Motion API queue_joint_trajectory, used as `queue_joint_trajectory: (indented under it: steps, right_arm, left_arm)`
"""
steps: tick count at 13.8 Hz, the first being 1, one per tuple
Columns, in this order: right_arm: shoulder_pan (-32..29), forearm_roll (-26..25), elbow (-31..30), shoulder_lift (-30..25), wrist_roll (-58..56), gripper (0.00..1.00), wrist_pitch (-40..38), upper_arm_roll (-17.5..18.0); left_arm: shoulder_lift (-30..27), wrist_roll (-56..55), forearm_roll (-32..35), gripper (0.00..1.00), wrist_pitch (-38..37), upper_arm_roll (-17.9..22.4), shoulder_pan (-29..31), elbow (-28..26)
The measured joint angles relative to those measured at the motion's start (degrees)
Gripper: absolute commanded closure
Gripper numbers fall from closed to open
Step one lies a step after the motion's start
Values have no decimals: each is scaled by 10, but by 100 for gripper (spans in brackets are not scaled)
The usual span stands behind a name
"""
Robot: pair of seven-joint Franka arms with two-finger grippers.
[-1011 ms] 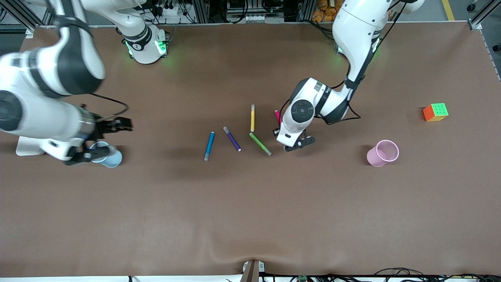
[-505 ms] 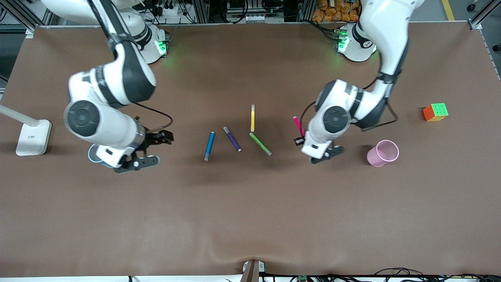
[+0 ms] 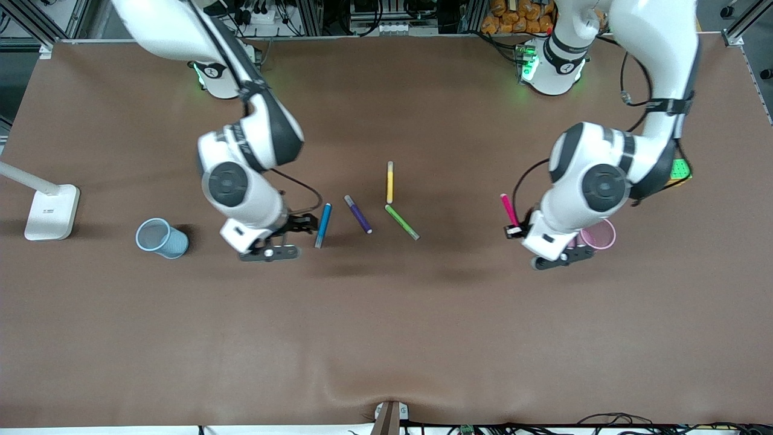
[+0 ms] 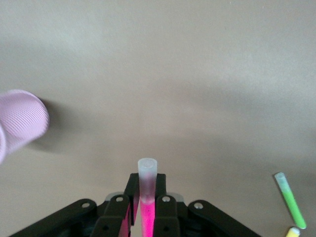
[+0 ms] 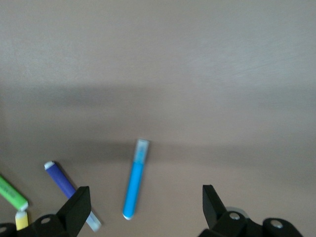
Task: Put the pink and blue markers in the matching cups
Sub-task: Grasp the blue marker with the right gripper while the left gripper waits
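Observation:
The pink marker (image 3: 509, 211) is held in my left gripper (image 3: 518, 230), up in the air beside the pale pink cup (image 3: 601, 234), which the left arm partly hides. In the left wrist view the left gripper (image 4: 146, 190) is shut on the marker (image 4: 147, 170), greyish end out, with the pink cup (image 4: 22, 123) off to one side. The blue marker (image 3: 323, 225) lies on the table. My right gripper (image 3: 302, 225) is open well above it. In the right wrist view the blue marker (image 5: 135, 187) lies between the spread fingers of the right gripper (image 5: 143, 207). The pale blue cup (image 3: 160, 238) stands toward the right arm's end.
A purple pen (image 3: 358, 214), a yellow pen (image 3: 390, 182) and a green pen (image 3: 401, 222) lie mid-table beside the blue marker. A colour cube (image 3: 681, 171) shows partly under the left arm. A white lamp base (image 3: 51, 211) stands at the right arm's end.
The left arm carried the pink marker from the pens toward the pink cup. The right arm swung from the blue cup to the blue marker.

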Motion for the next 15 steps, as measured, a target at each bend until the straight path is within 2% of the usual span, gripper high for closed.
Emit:
queue_joint_trajectory:
  steps: [4,9,15]
  right_arm:
    - [7,0,-6,37,12,0,49,-3]
    - [7,0,-88,42,12,0,186,-4]
    - [30,0,-98,60,19,0,210,-3]
  left_arm:
    - [-11,59,35,100,0,0,24,9]
    - [-14,136,55,100,-12,0,65,36]
    - [-17,216,60,100,-33,0,101,65]
